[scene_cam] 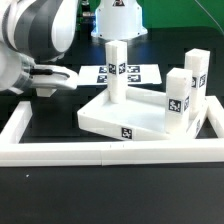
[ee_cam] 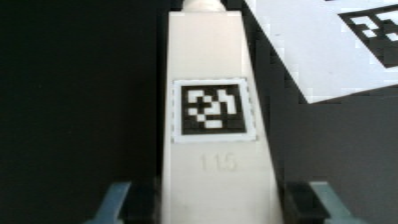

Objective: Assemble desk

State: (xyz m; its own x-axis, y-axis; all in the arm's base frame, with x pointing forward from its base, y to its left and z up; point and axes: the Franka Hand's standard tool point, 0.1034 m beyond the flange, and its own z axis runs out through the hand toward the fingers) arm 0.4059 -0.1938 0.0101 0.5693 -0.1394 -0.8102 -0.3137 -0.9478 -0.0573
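desk leg point(ee_cam: 214, 60) with black-and-white tag point(ee_cam: 214, 108) and faint unreadable number, gripped in end effector point(ee_cam: 215, 200)

We count one desk top point(scene_cam: 120, 115), white and rimmed, with four square legs visible in the exterior view: one leg point(scene_cam: 117, 70) upright at the top's back left corner, two more legs point(scene_cam: 185, 85) clustered at the exterior view's right and one at the gripper on the left. One marker board point(scene_cam: 118, 72) lies behind. One border wall point(scene_cam: 110, 152) rings the scene. The wrist view shows a single leg point(ee_cam: 214, 110).
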